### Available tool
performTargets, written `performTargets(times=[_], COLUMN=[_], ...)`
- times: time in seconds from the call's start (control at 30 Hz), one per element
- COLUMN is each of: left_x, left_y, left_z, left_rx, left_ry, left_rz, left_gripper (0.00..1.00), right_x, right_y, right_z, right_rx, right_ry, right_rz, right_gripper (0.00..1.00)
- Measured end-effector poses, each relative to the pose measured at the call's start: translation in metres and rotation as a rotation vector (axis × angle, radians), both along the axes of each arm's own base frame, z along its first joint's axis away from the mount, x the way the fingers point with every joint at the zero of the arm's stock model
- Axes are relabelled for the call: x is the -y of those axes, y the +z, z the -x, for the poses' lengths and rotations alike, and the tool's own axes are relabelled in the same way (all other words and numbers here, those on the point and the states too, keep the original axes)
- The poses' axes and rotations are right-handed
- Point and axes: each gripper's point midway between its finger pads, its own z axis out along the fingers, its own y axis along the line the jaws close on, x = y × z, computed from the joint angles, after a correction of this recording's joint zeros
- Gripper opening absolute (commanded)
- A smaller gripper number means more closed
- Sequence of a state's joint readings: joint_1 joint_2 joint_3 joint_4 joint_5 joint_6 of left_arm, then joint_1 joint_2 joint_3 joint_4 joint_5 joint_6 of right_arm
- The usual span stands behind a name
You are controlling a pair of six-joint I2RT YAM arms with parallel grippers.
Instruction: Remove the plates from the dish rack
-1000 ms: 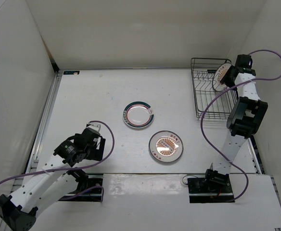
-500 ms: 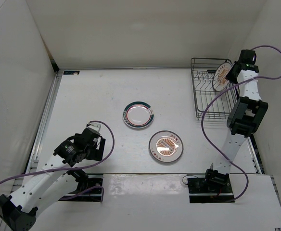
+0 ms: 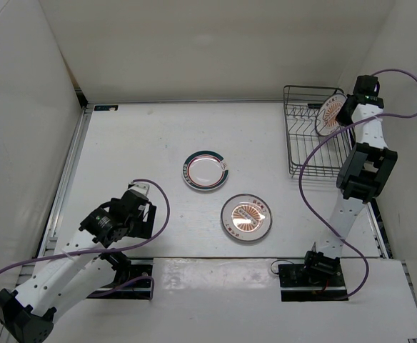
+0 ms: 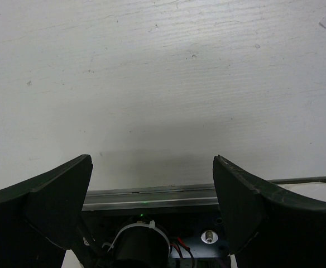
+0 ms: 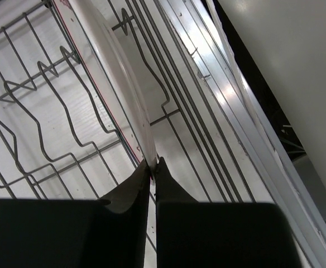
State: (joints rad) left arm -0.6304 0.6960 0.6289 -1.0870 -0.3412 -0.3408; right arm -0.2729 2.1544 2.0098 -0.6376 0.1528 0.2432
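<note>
1. My right fingers [image 5: 130, 192] are clamping the rim of the sunburst plate [image 3: 329, 113], standing in the dish rack [image 3: 305, 136] at the upper right.
2. My left fingers [image 4: 57, 190] are hanging apart over the tabletop [image 4: 163, 67], lower left.

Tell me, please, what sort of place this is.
Likely a robot test cell: white walls box in the table, the left arm and right arm are bolted at its edge, and a rack holds a plate.
</note>
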Motion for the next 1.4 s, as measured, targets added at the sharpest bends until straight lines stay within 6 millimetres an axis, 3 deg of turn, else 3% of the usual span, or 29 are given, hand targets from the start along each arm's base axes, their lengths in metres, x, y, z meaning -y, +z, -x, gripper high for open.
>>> performTargets(times=[0.4, 0.57, 0.77, 0.87, 0.97, 1.1, 1.23, 1.4], left_x=[0.0, 0.001, 0.002, 0.003, 0.003, 0.003, 0.005, 0.006], left_y=[0.003, 0.004, 0.005, 0.006, 0.006, 0.005, 0.003, -0.002], left_z=[0.0, -0.001, -0.003, -0.003, -0.003, -0.003, -0.003, -0.001], left_rx=[0.021, 0.028, 0.037, 0.041, 0.041, 0.039, 0.025, -0.01], left_ry=[0.0, 0.0, 0.0, -0.001, -0.001, -0.003, -0.009, -0.015], left_rz=[0.015, 0.021, 0.028, 0.031, 0.031, 0.034, 0.035, 0.019], left_gripper=[1.0, 1.0, 1.0, 1.0, 1.0, 1.0, 1.0, 1.0], right_x=[0.007, 0.015, 0.003, -0.034, -0.092, -0.163, -0.221, -0.255], right_y=[0.009, 0.043, 0.113, 0.133, 0.128, 0.123, 0.083, 0.038], right_z=[0.007, 0.015, 0.035, 0.075, 0.138, 0.179, 0.229, 0.287], right_rx=[-0.024, 0.018, 0.165, 0.273, 0.343, 0.368, 0.272, 0.158], right_ry=[-0.006, -0.03, -0.091, -0.087, -0.016, 0.172, 0.345, 0.437], right_rz=[0.101, 0.16, 0.157, 0.061, -0.089, -0.296, -0.485, -0.626], right_gripper=[0.0, 0.0, 0.0, 0.0, 0.0, 0.0, 0.0, 0.0])
